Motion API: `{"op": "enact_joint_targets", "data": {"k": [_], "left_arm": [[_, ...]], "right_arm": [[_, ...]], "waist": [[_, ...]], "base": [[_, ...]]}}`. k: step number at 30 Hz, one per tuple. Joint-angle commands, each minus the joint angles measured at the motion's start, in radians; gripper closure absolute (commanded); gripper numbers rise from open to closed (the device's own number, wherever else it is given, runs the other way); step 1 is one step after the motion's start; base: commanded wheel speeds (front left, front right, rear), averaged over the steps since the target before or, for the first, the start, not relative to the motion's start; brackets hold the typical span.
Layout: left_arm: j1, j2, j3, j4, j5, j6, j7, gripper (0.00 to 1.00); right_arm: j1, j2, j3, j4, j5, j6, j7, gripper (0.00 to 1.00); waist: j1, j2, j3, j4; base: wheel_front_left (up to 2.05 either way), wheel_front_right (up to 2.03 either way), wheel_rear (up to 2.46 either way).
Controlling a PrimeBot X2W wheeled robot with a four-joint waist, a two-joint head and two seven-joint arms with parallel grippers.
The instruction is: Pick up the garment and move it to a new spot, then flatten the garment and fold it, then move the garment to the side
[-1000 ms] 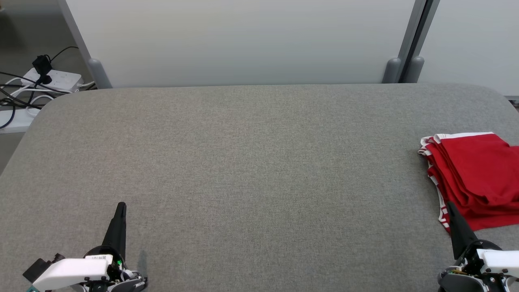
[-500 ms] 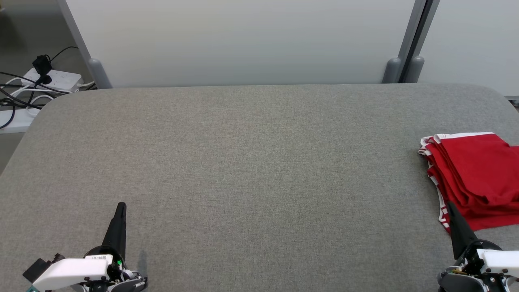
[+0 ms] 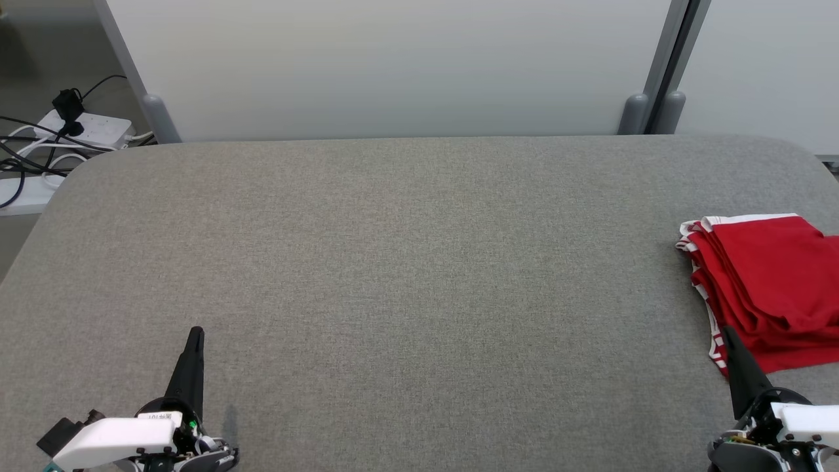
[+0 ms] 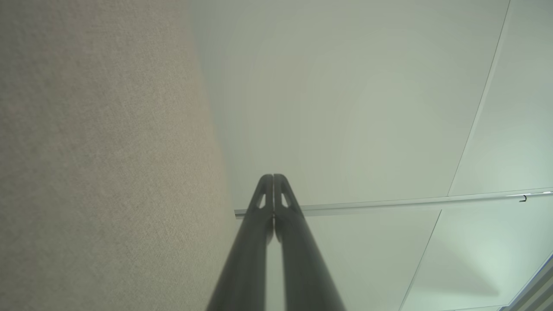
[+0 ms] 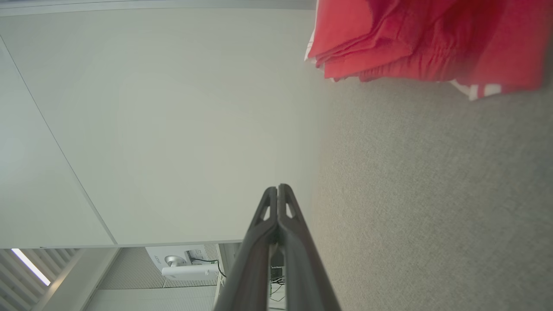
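A red garment [image 3: 767, 288] with white-striped trim lies folded in layers at the right edge of the grey table [image 3: 406, 262], partly cut off by the head view's border. The right wrist view has the same garment [image 5: 423, 39] at its top right. My right gripper [image 3: 729, 335] rests at the lower right, shut and empty, its tip just beside the cloth's near-left corner. Far across the table at the lower left, my left gripper [image 3: 195, 334] is shut too, holding nothing. In each wrist view the fingers meet: left gripper [image 4: 273, 178], right gripper [image 5: 277, 188].
A pale partition wall [image 3: 393, 65] with grey posts [image 3: 634, 113] stands behind the table. A white power strip [image 3: 85, 128] and dark cables lie on the floor past the table's far-left corner.
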Motion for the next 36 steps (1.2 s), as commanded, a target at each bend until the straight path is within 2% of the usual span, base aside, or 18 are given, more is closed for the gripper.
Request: {"op": "enact_joint_targets", "data": {"k": [1,36], "left_arm": [[-0.058,0.009,0.034,-0.023,-0.003,-0.008,0.007,1.0],[-0.058,0.009,0.034,-0.023,-0.003,-0.008,0.007,1.0]], "right_arm": [[-0.045,-0.011,0.015,-0.027,-0.007,0.0,0.011,1.0],[-0.045,-0.011,0.014,-0.026,-0.008,0.0,0.012,1.0]], "waist": [[-0.0001,0.0,0.0,0.0],[-0.0001,0.0,0.0,0.0]], "base": [[0.0,0.0,0.0],[0.0,0.0,0.0]]}}
